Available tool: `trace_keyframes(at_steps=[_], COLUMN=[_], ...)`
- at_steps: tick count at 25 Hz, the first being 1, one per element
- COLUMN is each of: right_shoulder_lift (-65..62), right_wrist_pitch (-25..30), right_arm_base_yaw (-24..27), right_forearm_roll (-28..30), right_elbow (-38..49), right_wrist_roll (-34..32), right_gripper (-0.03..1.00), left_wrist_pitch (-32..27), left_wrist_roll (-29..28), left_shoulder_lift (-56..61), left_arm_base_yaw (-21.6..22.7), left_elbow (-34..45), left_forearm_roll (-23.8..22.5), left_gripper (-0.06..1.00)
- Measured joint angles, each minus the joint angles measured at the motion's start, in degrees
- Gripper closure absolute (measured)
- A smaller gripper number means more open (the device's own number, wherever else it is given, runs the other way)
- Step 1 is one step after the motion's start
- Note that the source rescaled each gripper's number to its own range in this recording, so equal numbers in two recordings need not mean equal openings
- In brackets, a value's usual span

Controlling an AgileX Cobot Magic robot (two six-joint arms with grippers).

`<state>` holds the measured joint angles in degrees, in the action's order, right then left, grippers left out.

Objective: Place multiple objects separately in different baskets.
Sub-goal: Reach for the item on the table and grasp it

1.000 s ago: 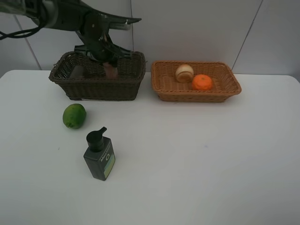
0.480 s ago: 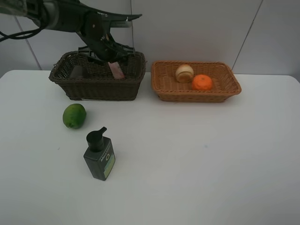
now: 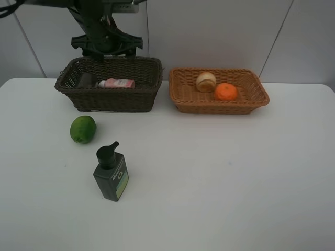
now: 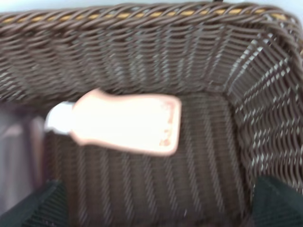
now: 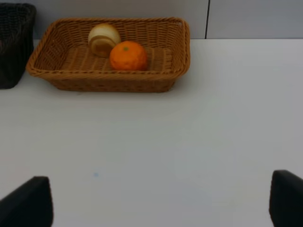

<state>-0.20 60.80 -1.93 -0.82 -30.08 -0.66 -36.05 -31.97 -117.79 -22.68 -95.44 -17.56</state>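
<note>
While the left arm point(image 3: 99, 21) hangs above the back rim of the dark brown basket point(image 3: 107, 99) in the high view, its jaws stand spread wide with nothing between them. The pink bottle point(image 3: 116, 83) lies on its side inside that basket, beside a dim cup point(image 3: 85, 80). The light basket point(image 3: 220, 107) holds the orange point(image 3: 226, 92) and a pale round fruit point(image 3: 205, 81). Out on the counter point(image 3: 225, 183) sit the green fruit point(image 3: 83, 129) and, near it, the upright pump bottle point(image 3: 111, 172).

The green fruit looks firm, smooth and ready to roll, so a hold from above across its widest part seems safest. The pump bottle is probably stiff plastic, heavier and top-heavy. Its flat body below the shoulder is the better place to grip, since the pump head might sink or swivel. The right arm does not show here.

From the left wrist, the camera looks down into the dark weave point(image 4: 118, 56). The pink bottle point(image 4: 125, 123) lies flat on the floor with its white cap point(image 4: 59, 118) toward a blurred purplish shape, likely the cup. The dark fingertips point(image 4: 279, 203) sit at the corners, clear of it.

From the right wrist, the right jaws stand wide apart and empty. They are held high over bare counter point(image 5: 189, 142), facing the light basket point(image 5: 109, 85) but well short of it.
</note>
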Motion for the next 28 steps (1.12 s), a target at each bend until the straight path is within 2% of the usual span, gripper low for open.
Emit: trace_keyframes(at_steps=[2,5,11,15,22,28], right_shoulder_lift=[0.0,0.0,0.0,0.0,0.0,0.0], right_wrist_pitch=[0.0,0.0,0.0,0.0,0.0,0.0], right_arm_base_yaw=[0.0,0.0,0.0,0.0,0.0,0.0], right_forearm_roll=[0.05,0.05,0.05,0.05,0.05,0.05], right_elbow=[0.0,0.0,0.0,0.0,0.0,0.0], right_wrist_roll=[0.0,0.0,0.0,0.0,0.0,0.0], right_gripper=[-0.02,-0.02,-0.02,-0.02,-0.02,-0.02], left_wrist_pitch=[-2.89,-3.75,0.82,1.6,6.81,11.04], left_wrist_roll=[0.9,2.52,2.85,2.85,2.85,2.85], left_shoulder_lift=[2.62,7.33,15.43,17.34,17.29,14.21], left_arm_base_yaw=[0.0,0.0,2.16,4.78,6.54,7.01], left_elbow=[1.4,7.55,24.1,31.13,37.32,38.71], left_forearm_roll=[0.7,2.64,3.96,3.12,2.37,2.32], left_gripper=[-0.05,-0.05,-0.05,-0.05,-0.06,-0.06])
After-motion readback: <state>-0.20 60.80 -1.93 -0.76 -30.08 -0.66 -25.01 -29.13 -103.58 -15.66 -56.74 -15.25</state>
